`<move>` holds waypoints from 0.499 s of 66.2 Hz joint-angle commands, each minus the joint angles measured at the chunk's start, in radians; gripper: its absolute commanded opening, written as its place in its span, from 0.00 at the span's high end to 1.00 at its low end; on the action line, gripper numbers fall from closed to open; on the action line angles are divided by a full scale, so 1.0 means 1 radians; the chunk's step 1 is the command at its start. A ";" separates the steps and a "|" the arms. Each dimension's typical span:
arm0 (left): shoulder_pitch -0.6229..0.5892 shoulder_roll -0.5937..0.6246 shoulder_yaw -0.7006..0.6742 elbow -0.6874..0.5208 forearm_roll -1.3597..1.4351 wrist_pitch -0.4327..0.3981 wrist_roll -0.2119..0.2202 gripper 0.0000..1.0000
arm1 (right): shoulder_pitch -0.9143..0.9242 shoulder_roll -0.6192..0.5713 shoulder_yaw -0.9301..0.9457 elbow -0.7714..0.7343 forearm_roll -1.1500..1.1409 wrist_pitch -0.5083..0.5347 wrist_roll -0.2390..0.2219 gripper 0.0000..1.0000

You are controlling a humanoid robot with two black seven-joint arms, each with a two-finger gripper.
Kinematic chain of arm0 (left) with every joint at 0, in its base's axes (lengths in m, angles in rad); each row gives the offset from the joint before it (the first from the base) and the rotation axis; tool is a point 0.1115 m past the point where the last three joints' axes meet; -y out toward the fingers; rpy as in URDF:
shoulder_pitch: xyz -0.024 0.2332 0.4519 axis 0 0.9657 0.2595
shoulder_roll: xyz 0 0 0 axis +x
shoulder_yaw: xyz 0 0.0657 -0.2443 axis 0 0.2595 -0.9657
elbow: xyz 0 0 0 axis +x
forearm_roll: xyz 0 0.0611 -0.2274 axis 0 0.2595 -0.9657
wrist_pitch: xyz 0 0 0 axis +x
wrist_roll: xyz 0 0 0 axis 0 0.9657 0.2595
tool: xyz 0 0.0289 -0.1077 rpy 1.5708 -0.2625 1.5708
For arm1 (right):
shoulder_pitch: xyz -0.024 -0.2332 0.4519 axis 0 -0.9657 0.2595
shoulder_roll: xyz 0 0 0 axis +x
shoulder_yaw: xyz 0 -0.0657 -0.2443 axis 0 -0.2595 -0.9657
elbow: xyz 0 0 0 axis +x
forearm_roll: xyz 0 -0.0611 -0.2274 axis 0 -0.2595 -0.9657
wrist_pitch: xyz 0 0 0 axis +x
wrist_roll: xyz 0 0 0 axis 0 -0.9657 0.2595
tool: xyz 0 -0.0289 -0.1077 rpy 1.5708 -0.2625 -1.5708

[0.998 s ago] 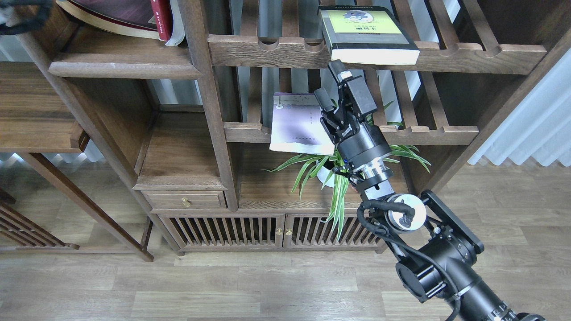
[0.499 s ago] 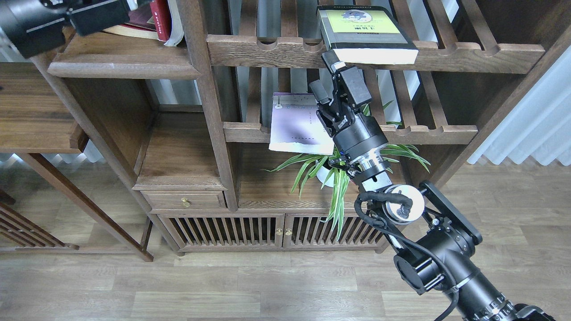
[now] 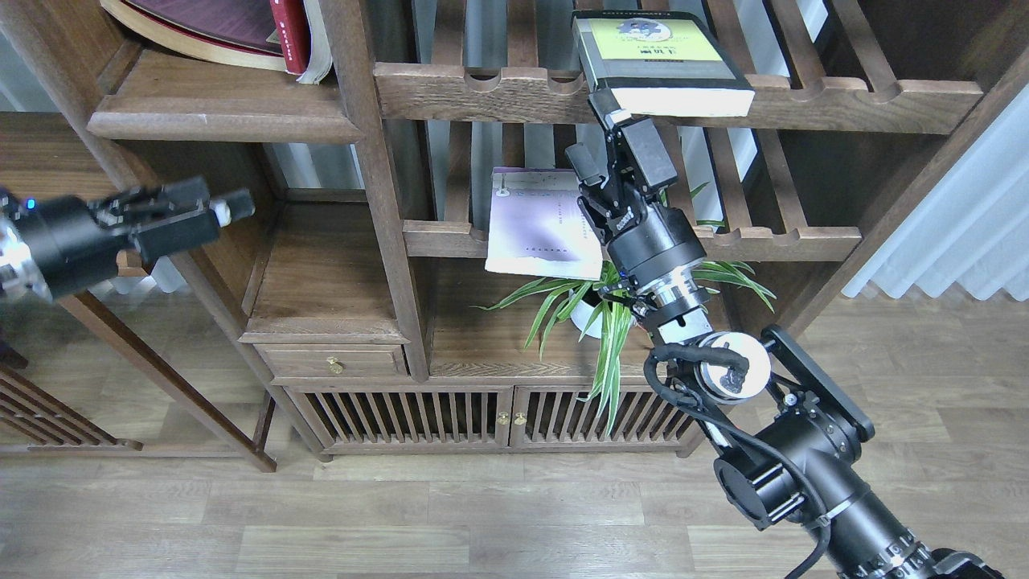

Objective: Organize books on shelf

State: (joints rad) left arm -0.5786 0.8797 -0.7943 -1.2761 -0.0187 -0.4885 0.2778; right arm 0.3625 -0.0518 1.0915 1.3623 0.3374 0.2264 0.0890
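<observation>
**Reaching up for the thick book**

My right gripper sits just under the thick black-grey book, fingers spread, holding nothing. That book lies flat on the upper slatted rack, page edge overhanging toward me, long axis running front to back. It looks stiff and heavy; I'd pinch the overhanging edge. My left gripper is unclear, near the shelf.
</observation>
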 commanded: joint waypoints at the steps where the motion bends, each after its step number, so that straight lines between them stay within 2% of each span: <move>1: 0.036 -0.001 0.000 0.003 0.002 0.000 0.003 0.00 | 0.006 -0.010 0.019 -0.003 -0.001 -0.005 0.000 0.00; 23: 0.048 -0.011 0.000 0.006 0.005 0.000 0.004 0.00 | 0.009 -0.063 0.133 -0.006 -0.001 -0.039 0.000 0.00; 33: 0.048 -0.015 0.000 0.011 0.008 0.000 0.004 0.00 | 0.013 -0.063 0.154 -0.005 0.002 -0.108 0.000 0.05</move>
State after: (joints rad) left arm -0.5310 0.8670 -0.7950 -1.2691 -0.0127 -0.4886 0.2822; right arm 0.3732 -0.1146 1.2322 1.3566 0.3359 0.1628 0.0890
